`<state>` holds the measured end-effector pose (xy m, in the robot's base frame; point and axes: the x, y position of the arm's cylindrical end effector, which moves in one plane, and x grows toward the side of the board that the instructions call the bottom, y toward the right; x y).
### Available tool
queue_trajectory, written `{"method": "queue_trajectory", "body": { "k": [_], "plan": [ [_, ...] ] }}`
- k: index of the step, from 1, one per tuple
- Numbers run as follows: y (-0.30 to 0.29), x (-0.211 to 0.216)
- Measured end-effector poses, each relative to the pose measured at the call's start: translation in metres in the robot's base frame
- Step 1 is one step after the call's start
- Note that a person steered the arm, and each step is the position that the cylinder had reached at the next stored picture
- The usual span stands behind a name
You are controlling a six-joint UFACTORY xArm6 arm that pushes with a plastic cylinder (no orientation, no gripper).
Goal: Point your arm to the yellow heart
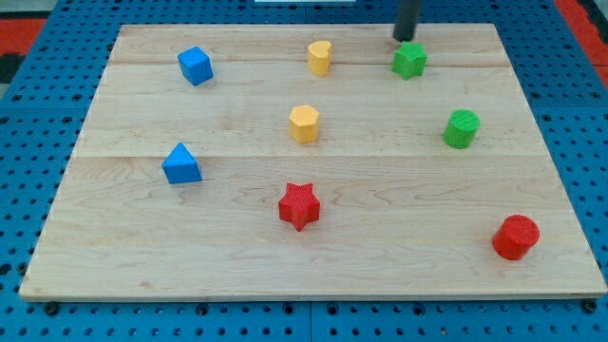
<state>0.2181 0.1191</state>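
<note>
The yellow heart [319,57] stands near the view's top, a little right of the middle. My tip [406,39] is at the view's top right of centre, just above the green star [409,61] and well to the right of the yellow heart. A yellow hexagon block [303,123] sits below the heart.
A blue cube [195,66] is at the upper left and a blue triangle block [180,164] lower left. A red star [299,205] sits below the centre. A green cylinder [462,128] is at the right, a red cylinder [516,237] at the lower right. The wooden board [114,256] lies on a blue pegboard.
</note>
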Motion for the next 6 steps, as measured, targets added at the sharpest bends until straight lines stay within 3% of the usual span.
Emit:
{"method": "queue_trajectory", "body": {
  "k": [3,4,5,6],
  "plan": [
    [-0.126,0.001],
    [-0.081,0.011],
    [-0.072,0.007],
    [-0.114,-0.006]
  ]
}}
